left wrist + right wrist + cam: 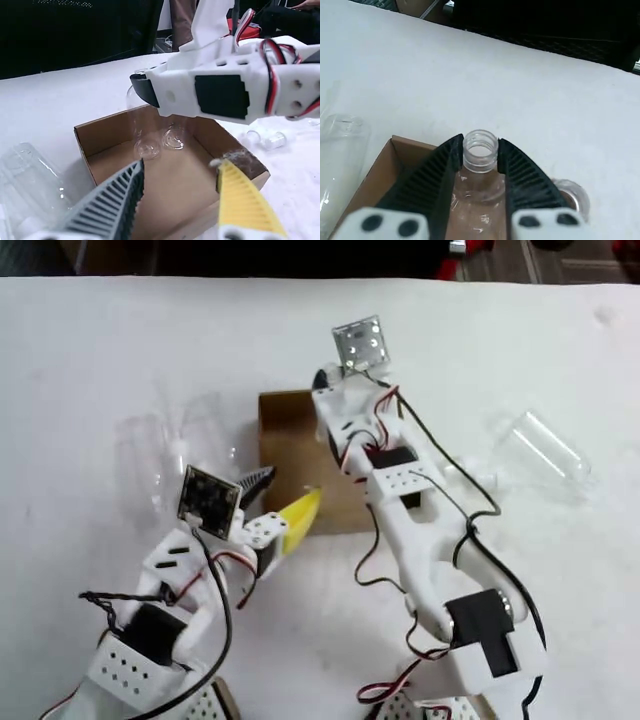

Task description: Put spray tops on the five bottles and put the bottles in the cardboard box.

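Right gripper pinches a bottle by its neck over the cardboard box, left gripper wide open; white table, dark room.

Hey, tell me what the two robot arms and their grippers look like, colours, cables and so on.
Both are white plastic with black motor blocks and thin red and black cables. The left arm has a left gripper with one grey ribbed finger and one yellow ribbed finger. The right arm has a right gripper with two black ribbed fingers.
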Robot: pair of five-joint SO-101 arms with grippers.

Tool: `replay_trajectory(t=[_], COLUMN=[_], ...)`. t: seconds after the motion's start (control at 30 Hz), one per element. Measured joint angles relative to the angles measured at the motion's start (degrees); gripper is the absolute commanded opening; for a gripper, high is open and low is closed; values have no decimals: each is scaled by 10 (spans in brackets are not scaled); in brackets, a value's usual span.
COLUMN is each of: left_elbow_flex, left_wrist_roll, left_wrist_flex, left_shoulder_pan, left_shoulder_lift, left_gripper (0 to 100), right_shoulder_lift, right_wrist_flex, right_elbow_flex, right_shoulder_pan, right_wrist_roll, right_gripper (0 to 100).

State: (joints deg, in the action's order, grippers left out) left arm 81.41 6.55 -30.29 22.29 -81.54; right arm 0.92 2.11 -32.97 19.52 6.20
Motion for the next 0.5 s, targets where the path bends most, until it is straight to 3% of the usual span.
replay_trajectory(t=[0.1, 0.5], left_elbow_flex=[0, 0], left_wrist_roll=[0, -2], left_wrist_flex=[0, 0], left_shoulder_pan=[0, 0], left_shoulder_lift=[0, 0], left_gripper=[222, 222], right_shoulder_lift=[-2, 25], right_wrist_flex=[3, 44], right_elbow_flex=[-4, -5], right_shoulder_pan=[0, 0], right_wrist_roll=[1, 0], right_gripper=[226, 229])
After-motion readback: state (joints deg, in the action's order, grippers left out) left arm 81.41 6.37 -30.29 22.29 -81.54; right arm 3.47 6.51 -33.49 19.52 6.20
